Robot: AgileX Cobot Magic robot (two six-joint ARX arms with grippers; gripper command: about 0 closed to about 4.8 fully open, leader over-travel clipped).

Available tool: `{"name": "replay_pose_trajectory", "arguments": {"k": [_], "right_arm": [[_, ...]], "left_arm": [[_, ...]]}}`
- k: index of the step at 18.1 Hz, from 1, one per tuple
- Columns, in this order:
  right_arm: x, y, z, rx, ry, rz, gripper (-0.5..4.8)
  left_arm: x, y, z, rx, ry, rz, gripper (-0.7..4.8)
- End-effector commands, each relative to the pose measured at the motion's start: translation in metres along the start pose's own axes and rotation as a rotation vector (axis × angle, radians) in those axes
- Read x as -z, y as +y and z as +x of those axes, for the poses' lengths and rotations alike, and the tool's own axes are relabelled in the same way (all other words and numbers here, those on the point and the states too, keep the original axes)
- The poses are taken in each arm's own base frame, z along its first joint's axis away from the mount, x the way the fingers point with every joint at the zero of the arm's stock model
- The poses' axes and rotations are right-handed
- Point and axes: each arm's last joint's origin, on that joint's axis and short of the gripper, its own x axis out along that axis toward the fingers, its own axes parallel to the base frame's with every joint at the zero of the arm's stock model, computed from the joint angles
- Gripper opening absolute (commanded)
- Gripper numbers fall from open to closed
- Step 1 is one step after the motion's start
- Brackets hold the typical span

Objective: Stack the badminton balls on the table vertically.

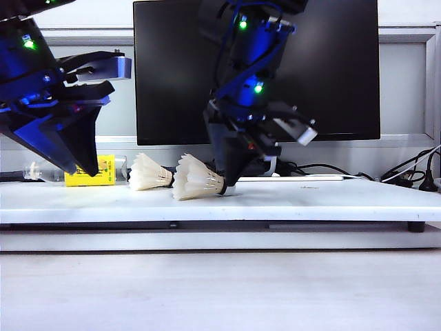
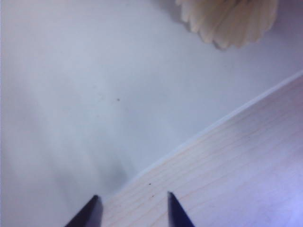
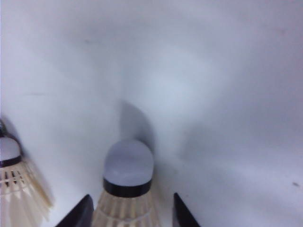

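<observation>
Near shuttlecock (image 1: 198, 181) sideways, cork rightward

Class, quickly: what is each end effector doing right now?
Left end effector: open, empty, above the table edge.
Right end effector: open, fingers either side of a shuttlecock, not gripping.

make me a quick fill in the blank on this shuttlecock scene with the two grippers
1. Both shuttlecocks lie on their ____ on the white table.
2. The right gripper has its fingers on either side of the near shuttlecock, just behind its ____ tip.
3. The left gripper is open and holds ____.
4. Behind the far shuttlecock stands a black ____.

Missing: sides; cork; nothing; monitor
</observation>
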Motion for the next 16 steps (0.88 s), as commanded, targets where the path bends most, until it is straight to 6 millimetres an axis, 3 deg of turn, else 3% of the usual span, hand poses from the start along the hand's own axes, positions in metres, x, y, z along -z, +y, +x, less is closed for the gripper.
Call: {"name": "replay_pose_trajectory", "arguments": {"k": [1,16], "right_arm": [[0.000,0.003,-0.002,-0.021,0.002,0.004,2.17],[-0.004,0.004,0.011,-0.031,-0.006,0.015,2.16]], "left_arm": [[0.000,0.000,-0.001,-0.009,0.000,0.005,1.87],[0.000,0.000,-0.001,-0.009,0.001,0.020,1.87]]}}
